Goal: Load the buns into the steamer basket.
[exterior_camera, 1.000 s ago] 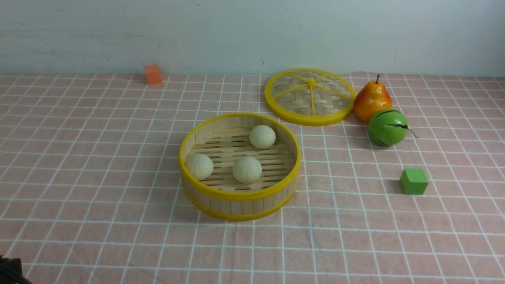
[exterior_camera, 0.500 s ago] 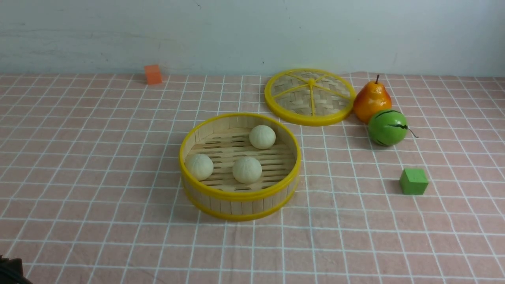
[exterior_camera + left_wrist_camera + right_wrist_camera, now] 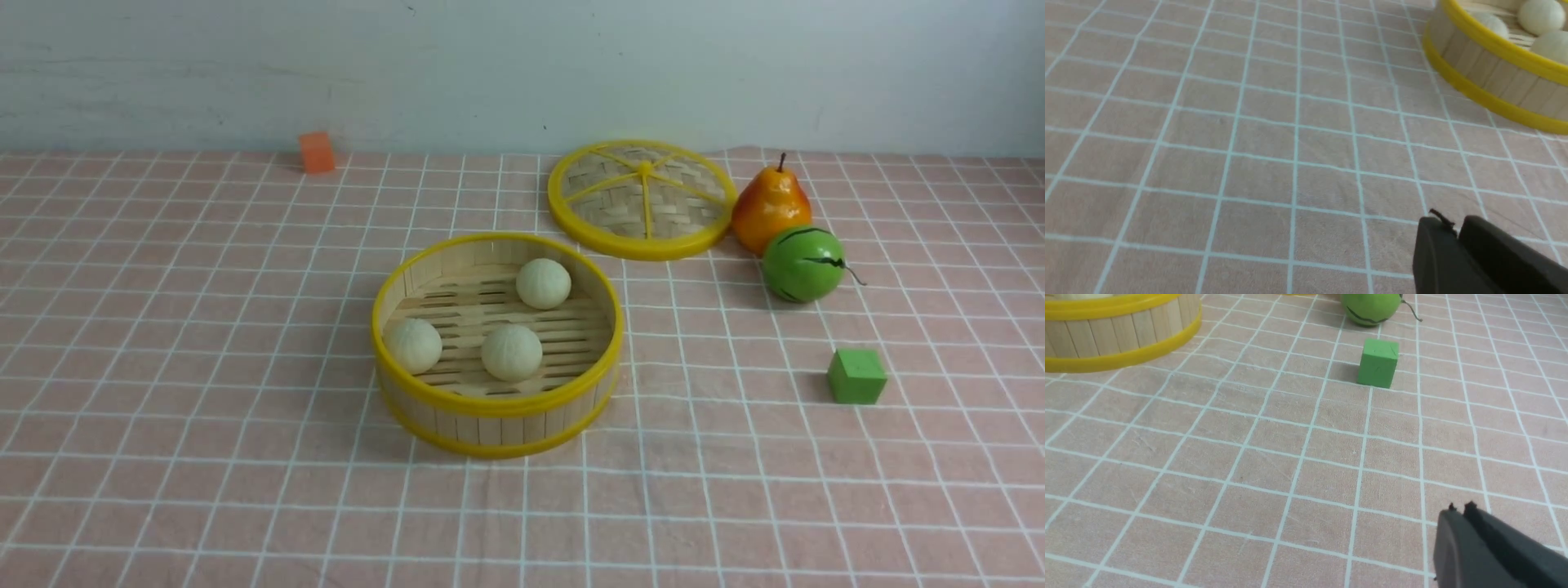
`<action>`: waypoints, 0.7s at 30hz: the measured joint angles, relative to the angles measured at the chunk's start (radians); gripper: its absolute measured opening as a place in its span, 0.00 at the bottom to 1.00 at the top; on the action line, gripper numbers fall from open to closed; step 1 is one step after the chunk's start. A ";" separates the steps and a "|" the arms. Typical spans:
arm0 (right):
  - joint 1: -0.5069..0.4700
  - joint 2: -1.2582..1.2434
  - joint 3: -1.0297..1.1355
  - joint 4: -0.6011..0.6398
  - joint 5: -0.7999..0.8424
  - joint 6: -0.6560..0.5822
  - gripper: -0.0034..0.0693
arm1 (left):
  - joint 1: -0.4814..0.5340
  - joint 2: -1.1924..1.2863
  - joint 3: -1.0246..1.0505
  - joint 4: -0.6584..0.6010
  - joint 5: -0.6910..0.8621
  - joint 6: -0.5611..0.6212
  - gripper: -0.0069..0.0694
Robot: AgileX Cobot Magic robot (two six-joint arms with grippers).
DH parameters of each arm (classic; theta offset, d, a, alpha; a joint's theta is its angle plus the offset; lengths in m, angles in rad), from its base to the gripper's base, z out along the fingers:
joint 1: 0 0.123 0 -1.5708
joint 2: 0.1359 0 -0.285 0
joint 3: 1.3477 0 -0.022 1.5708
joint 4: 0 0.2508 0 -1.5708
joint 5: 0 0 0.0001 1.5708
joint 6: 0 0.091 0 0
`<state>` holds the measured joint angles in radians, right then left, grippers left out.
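Note:
The steamer basket (image 3: 496,404) stands mid-table with three cream-white buns on its slatted floor: one at the far right (image 3: 543,283), one at the left (image 3: 412,345), one at the front (image 3: 511,352). In the left wrist view the basket (image 3: 1486,61) and the buns (image 3: 1535,11) show at the frame edge. My left gripper (image 3: 1455,226) is shut and empty above bare cloth, well short of the basket. My right gripper (image 3: 1459,509) is shut and empty above bare cloth; the basket's wall (image 3: 1122,330) shows in its view. Neither gripper shows in the front view.
The woven yellow-rimmed lid (image 3: 642,200) lies at the back right. A pear (image 3: 769,208) and a green striped fruit (image 3: 802,264) sit beside it. A green cube (image 3: 856,376) lies right of the basket, also in the right wrist view (image 3: 1378,362). An orange cube (image 3: 317,153) sits far left.
The dark bit of the left arm at the front view's bottom left corner has gone out of view. The basket and buns have not moved.

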<state>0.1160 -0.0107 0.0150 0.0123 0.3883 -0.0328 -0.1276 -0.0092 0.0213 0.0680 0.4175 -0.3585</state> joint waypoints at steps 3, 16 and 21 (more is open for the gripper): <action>0.002 0.000 0.000 0.000 0.000 0.000 0.07 | 0.052 0.000 0.006 -0.058 -0.026 0.041 0.08; 0.002 0.000 0.000 0.000 0.000 0.000 0.09 | 0.068 0.000 0.007 -0.116 -0.031 0.223 0.07; 0.002 0.000 0.000 0.000 0.000 0.000 0.09 | -0.008 0.000 0.007 -0.112 -0.031 0.223 0.07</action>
<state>0.1185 -0.0107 0.0150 0.0123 0.3883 -0.0328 -0.1359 -0.0092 0.0287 -0.0442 0.3863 -0.1354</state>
